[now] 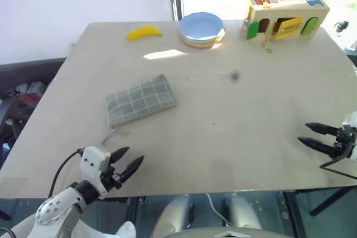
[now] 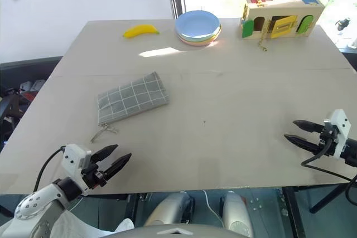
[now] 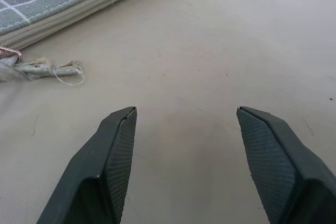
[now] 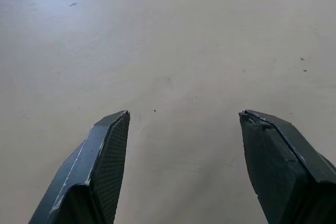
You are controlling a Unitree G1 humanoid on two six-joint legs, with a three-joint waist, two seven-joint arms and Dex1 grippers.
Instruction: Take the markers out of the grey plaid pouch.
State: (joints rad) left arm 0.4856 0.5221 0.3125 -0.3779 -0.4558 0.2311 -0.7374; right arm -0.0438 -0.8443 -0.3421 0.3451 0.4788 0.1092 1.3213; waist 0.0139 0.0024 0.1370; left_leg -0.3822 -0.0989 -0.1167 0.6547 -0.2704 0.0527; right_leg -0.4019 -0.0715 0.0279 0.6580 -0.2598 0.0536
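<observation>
Lying flat on the beige bench (image 1: 234, 137), the grey plaid pouch (image 1: 140, 100) is sitting left of centre in the left eye view, closed, with its zipper pull (image 1: 114, 134) trailing off the lower left corner toward the near edge. No markers are showing outside the pouch.

The left end effector (image 1: 128, 162) is hovering in the lower left of the frame, below the pouch and a little apart from it — its two black fingers are spread wide and gripping nothing, pointing up and to the right across the bench. In the left wrist view the pouch's edge (image 3: 68, 1) and the zipper pull (image 3: 37, 69) are sitting just beyond the spread fingertips (image 3: 123, 129), not touching them.

The right end effector (image 1: 312, 135) is hanging at the right edge of the frame, well apart from the pouch, its fingers also held wide apart and empty, pointing left over bare bench.

Along the far side of the bench, at the top of the frame, a yellow banana (image 1: 143, 33), a stack of plates (image 1: 201, 29) with a blue one on top, and a wooden latch box (image 1: 285, 17) are resting — all well away from both end effectors.
</observation>
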